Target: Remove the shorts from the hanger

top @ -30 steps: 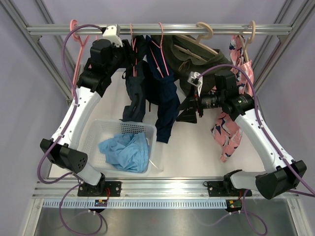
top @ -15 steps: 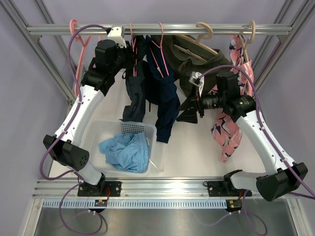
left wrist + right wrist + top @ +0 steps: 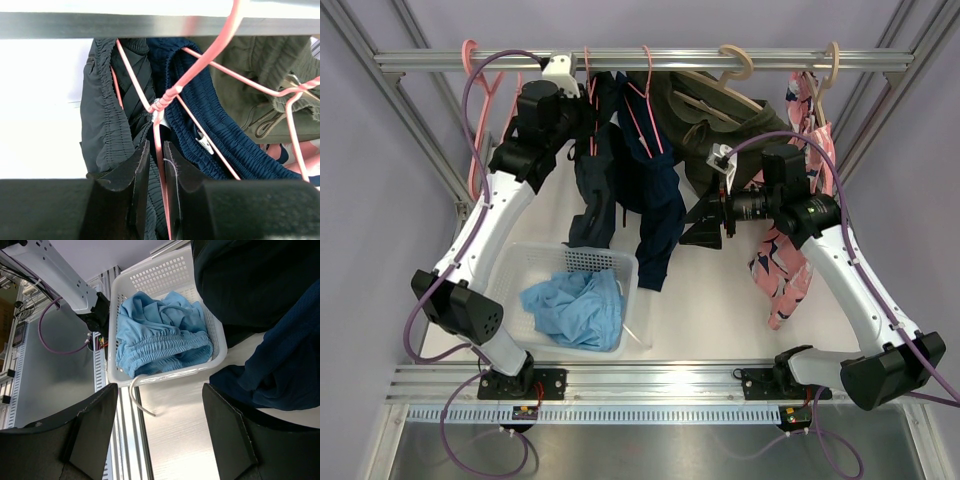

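Item: left gripper – jaws drawn close on either side of the pink hanger just below its twisted neck; whether they already pinch the wire cannot be told. Item: dark slate shorts and deep navy shorts, both hung under the rail, bunched against each other. Item: light blue shorts, lying in the white basket. Item: right gripper – jaws wide apart, empty, beside the hanging navy legs. Hazards, as judged: thin wire may slip or twist between the pads; a pull may drag the neighbouring pair too, since the fabrics touch; a freed pair may drop short of the basket.
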